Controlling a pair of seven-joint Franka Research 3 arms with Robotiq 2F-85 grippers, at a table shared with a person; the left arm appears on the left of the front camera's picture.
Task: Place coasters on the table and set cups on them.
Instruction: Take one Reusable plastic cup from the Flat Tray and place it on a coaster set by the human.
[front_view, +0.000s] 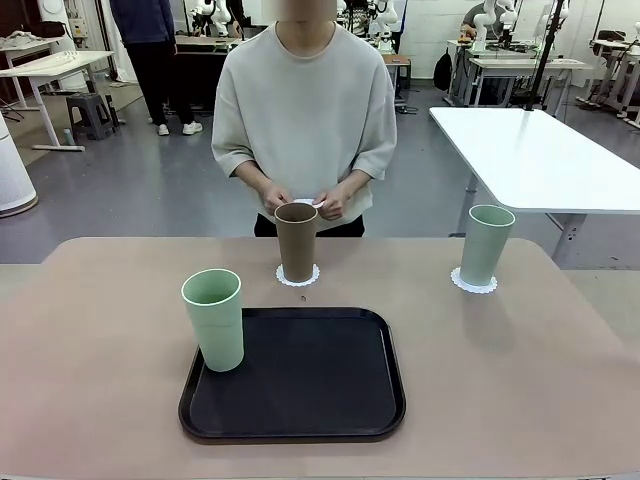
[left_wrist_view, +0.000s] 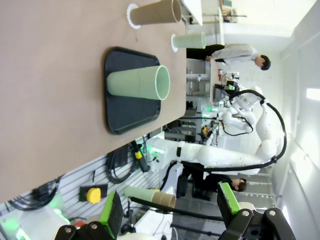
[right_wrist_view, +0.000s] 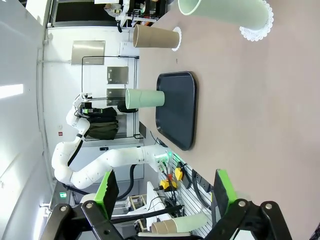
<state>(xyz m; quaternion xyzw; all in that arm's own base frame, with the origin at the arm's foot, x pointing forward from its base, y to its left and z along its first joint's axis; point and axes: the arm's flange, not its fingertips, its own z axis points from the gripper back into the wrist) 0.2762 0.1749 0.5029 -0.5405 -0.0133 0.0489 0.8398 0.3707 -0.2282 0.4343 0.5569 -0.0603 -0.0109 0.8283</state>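
Mint-green cup (front_view: 213, 318) stands upright on the tray (front_view: 310, 375), left of frame centre, nearest my left gripper (left_wrist_view: 168, 194), jaws spread and empty.

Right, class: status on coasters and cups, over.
Left gripper open, right gripper open. Brown cup and one mint cup on coasters; other mint cup on tray. Nothing blocking.

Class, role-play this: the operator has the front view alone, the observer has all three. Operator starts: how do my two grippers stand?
Observer: The left gripper stands open, holding nothing.
Operator: And the right one?
Observer: The right gripper is open too, and empty.
Operator: Anything spare off the table?
Observer: Yes, a nested stack of cups, mint and brown, lies off the table on the robot's side.
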